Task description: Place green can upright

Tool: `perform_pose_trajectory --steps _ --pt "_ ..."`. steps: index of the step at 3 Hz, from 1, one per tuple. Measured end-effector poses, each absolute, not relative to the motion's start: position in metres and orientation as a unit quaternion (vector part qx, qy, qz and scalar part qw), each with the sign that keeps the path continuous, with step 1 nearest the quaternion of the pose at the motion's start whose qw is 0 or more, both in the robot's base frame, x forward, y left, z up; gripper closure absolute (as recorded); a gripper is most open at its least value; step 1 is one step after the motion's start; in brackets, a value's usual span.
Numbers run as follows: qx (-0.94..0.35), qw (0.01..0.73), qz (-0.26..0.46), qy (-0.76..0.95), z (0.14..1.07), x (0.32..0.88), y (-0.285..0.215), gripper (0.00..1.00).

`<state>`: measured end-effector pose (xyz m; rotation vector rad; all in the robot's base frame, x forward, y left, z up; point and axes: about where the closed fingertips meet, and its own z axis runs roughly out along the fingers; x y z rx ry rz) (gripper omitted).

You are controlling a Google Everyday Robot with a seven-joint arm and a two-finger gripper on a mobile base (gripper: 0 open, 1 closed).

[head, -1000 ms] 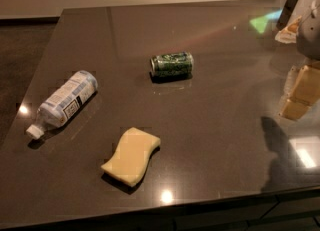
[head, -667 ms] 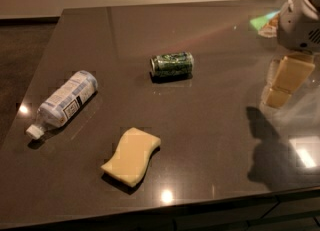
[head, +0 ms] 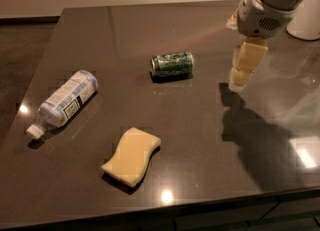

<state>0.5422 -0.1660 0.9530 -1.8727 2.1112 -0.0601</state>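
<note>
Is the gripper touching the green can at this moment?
Apart. The camera view shows bare table between the gripper, off to the right, and the green can lying on its side.

No legible text on bottle (head: 65, 100) label or green can (head: 172, 64); gripper (head: 240, 77) right of can.

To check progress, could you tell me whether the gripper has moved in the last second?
Yes. The gripper, over the right side of the table, has moved left toward the unmoved green can.
</note>
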Motion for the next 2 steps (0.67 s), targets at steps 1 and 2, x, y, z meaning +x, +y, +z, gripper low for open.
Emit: perform_pose_trajectory --steps 1,2 --pt "-0.675 0.152 -0.013 0.722 0.940 0.580 -0.143 0.00" --pt "-0.695 0.139 -0.005 0.705 0.927 0.608 -0.120 0.00"
